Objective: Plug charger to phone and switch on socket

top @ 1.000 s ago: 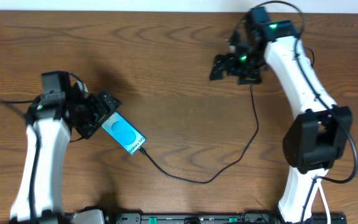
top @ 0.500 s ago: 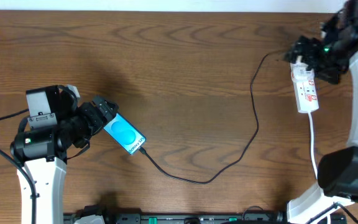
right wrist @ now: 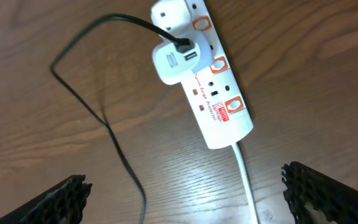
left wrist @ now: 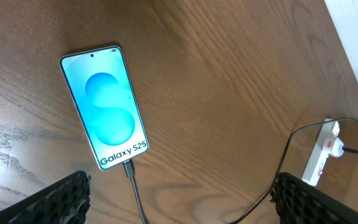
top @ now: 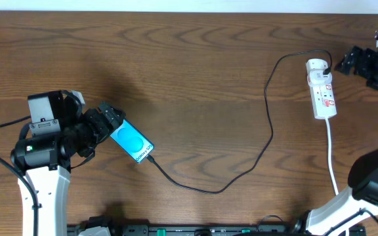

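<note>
The phone (top: 131,141) lies flat at the left with its light blue screen (left wrist: 106,115) up. The charger (top: 268,141) is a thin black cable whose tip (left wrist: 128,167) sits in the phone's lower end. It loops across the table to a white adapter (right wrist: 176,59) plugged into the white socket (top: 323,92) at the right. Red switches (right wrist: 219,64) line the socket (right wrist: 210,93); their position is unclear. My left gripper (top: 107,124) hovers open at the phone's upper-left end, holding nothing (left wrist: 182,199). My right gripper (top: 358,69) is open just right of the socket, also holding nothing (right wrist: 185,193).
The socket's white cord (top: 332,157) runs down toward the front edge, beside the right arm's base (top: 373,180). The charger cable (right wrist: 104,124) lies slack on the wood left of the socket. A black rail (top: 195,229) lines the front edge.
My right gripper has swung right, off the socket's top end, toward the table's right edge. The left arm pulled back a second ago and has since held still. The phone has not moved.
</note>
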Robot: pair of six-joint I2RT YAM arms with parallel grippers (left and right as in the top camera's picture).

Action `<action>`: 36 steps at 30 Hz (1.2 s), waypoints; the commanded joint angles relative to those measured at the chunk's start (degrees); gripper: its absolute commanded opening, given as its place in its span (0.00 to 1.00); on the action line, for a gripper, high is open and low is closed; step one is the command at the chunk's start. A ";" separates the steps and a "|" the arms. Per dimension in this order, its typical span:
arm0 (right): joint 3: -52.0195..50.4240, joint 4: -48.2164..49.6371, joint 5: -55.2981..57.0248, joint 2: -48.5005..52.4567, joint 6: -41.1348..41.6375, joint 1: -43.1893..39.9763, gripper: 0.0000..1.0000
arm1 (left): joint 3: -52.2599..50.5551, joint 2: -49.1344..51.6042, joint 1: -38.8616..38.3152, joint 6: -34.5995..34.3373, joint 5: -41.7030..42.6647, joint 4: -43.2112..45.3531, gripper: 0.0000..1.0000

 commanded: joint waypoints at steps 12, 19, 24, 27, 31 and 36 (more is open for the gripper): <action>0.85 0.83 -16.98 18.18 -17.42 -0.55 0.99 | -0.11 -0.26 0.04 1.40 -0.76 -0.20 0.94; 0.85 4.63 -16.24 20.04 -17.07 -0.55 0.99 | -0.11 -0.26 0.04 1.40 -2.71 -0.20 0.94; 0.85 7.72 -11.69 20.04 -14.58 -0.37 0.99 | -0.11 -0.26 0.04 1.40 -3.32 -0.26 0.94; 0.85 9.77 -11.39 20.04 -13.68 -0.35 0.99 | -0.11 -0.24 0.04 1.40 -3.32 -0.44 0.94; 0.85 11.04 -11.37 20.13 -12.46 -0.33 0.99 | -0.11 -0.26 0.04 1.40 -3.32 -0.46 0.94; 0.85 11.65 -11.39 20.83 -11.15 -0.33 0.99 | -0.11 -0.24 0.04 1.38 -3.30 -0.42 0.94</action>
